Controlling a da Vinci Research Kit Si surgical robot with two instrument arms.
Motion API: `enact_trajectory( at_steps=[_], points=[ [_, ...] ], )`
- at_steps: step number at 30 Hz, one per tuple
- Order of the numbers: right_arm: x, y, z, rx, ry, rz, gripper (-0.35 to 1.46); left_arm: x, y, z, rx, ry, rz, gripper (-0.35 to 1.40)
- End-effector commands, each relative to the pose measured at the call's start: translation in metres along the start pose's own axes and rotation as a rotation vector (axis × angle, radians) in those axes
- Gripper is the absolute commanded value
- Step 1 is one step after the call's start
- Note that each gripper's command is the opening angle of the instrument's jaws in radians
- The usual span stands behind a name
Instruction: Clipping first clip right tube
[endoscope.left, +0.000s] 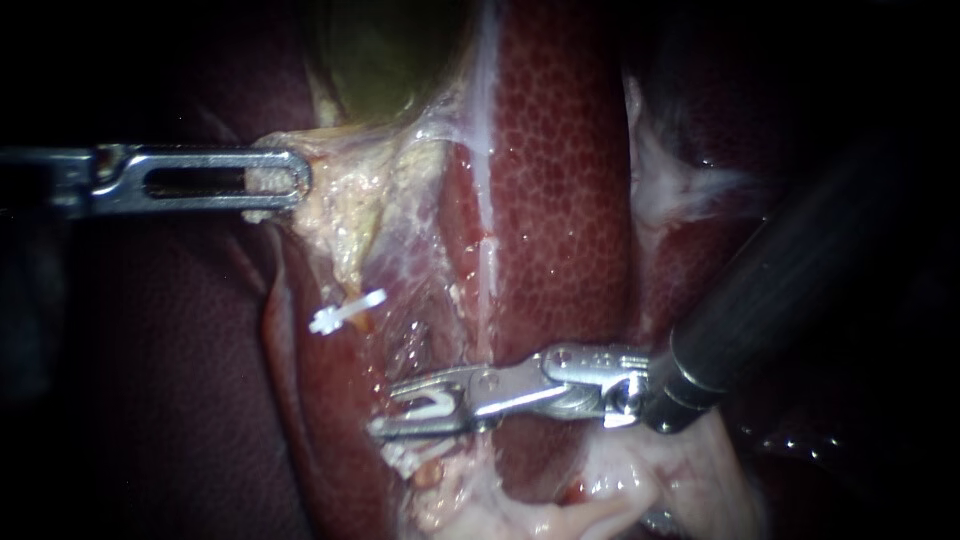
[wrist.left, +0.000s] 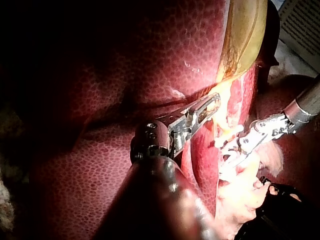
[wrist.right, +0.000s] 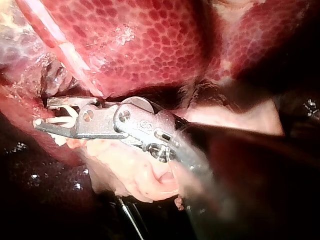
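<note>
My left instrument (endoscope.left: 290, 182) comes in from the left, its slotted jaws shut on pale tissue at the neck of the greenish gallbladder (endoscope.left: 385, 50) and holding it to the left. A white clip (endoscope.left: 347, 311) sits across a thin tube below that grip. My right instrument (endoscope.left: 385, 410) reaches in from the right with an open white clip (endoscope.left: 432, 405) held between its jaws, at the glistening tissue strand right of the clipped tube. In the right wrist view the jaws (wrist.right: 42, 112) carry the clip (wrist.right: 62, 120) against wet tissue; what lies inside the clip is hidden.
The liver (endoscope.left: 560, 180) fills the middle and right, with a pale band running down it. Pale fatty tissue (endoscope.left: 600, 490) lies under the right instrument's shaft. In the left wrist view the gallbladder (wrist.left: 245, 30) sits ahead of the left jaws (wrist.left: 212, 102).
</note>
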Motion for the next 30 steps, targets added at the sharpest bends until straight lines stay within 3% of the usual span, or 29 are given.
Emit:
enact_trajectory(
  at_steps=[1, 17, 30],
  points=[
    [0.0000, 0.0000, 0.0000, -0.001, 0.001, 0.002, 0.02, 0.0000, 0.0000, 0.0000, 0.000, 0.000, 0.000, -0.35],
    [0.0000, -0.0003, -0.0008, 0.004, 0.000, 0.003, 0.03, 0.0000, 0.0000, 0.0000, 0.000, 0.000, 0.000, -0.35],
    [0.0007, -0.0012, -0.0047, 0.006, 0.005, 0.010, 0.15, 0.0000, 0.0000, -0.0001, 0.000, 0.000, 0.000, -0.35]
  ],
)
